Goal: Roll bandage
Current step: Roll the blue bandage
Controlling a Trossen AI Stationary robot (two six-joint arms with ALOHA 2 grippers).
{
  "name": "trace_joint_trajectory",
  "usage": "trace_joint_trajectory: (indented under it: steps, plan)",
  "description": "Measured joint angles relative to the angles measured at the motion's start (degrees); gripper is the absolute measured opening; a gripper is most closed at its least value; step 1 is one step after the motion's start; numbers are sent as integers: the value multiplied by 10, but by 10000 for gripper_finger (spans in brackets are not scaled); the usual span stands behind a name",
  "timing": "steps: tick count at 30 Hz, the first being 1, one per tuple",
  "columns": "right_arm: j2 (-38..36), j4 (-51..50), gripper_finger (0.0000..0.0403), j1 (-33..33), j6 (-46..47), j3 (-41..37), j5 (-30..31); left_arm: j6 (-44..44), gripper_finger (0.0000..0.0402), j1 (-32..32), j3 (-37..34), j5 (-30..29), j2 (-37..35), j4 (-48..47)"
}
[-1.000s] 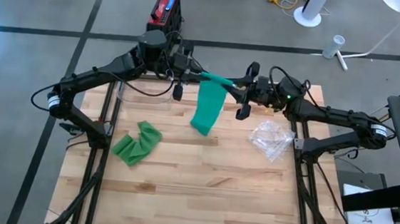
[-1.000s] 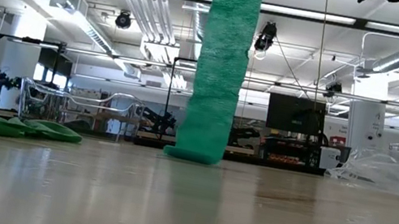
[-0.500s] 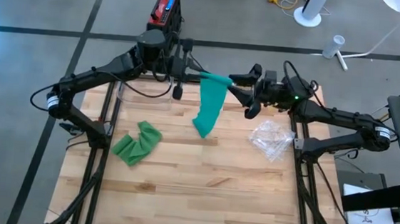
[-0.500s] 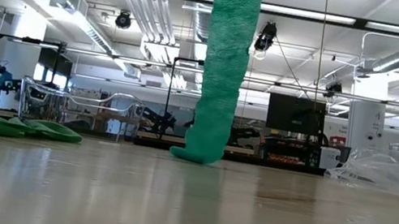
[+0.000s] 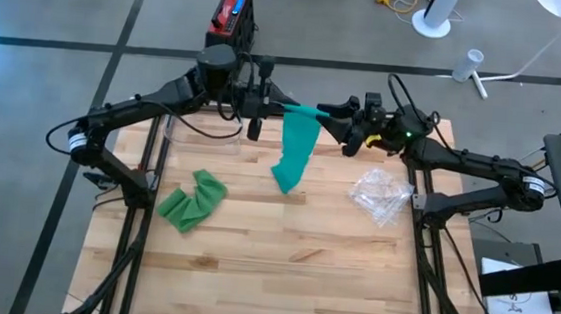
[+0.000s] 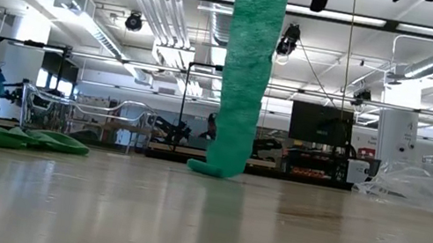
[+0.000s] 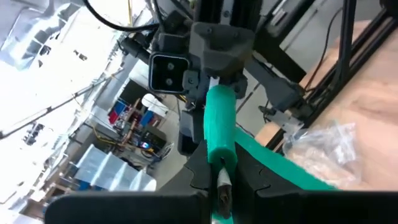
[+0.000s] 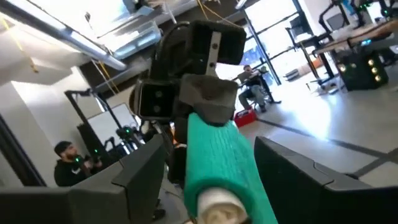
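Left gripper point(image 5: 263, 102) is clamped on one end of the green bandage roll point(image 5: 304, 111), held in the air above the far part of the wooden table point(image 5: 282, 267). Right gripper point(image 5: 340, 117) faces it from the other end, its fingers point(image 8: 140, 177) spread wide on either side of the roll and not touching it. Loose bandage point(image 6: 245, 73) hangs down, its tip resting on the table; the low view cuts off its top. Farther left lies a crumpled green cloth point(image 5: 193, 199), to the right a clear plastic wrapper point(image 5: 380, 196). Beyond, a seated person point(image 8: 252, 84) shows, blurred.
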Motion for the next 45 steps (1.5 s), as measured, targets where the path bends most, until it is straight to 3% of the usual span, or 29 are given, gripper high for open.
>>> trace_joint_trajectory:
  steps: [19,24,37,45]
  plan:
    - [9,-13,117,-1,35,1,3,41,16,1,0,3,20,27]
    - [5,-15,123,-1,41,1,0,47,21,1,1,2,18,29]
    - [5,-15,192,0,30,1,-4,41,20,2,2,-5,13,31]
    - [5,-13,168,0,31,1,4,37,25,2,2,-7,13,30]
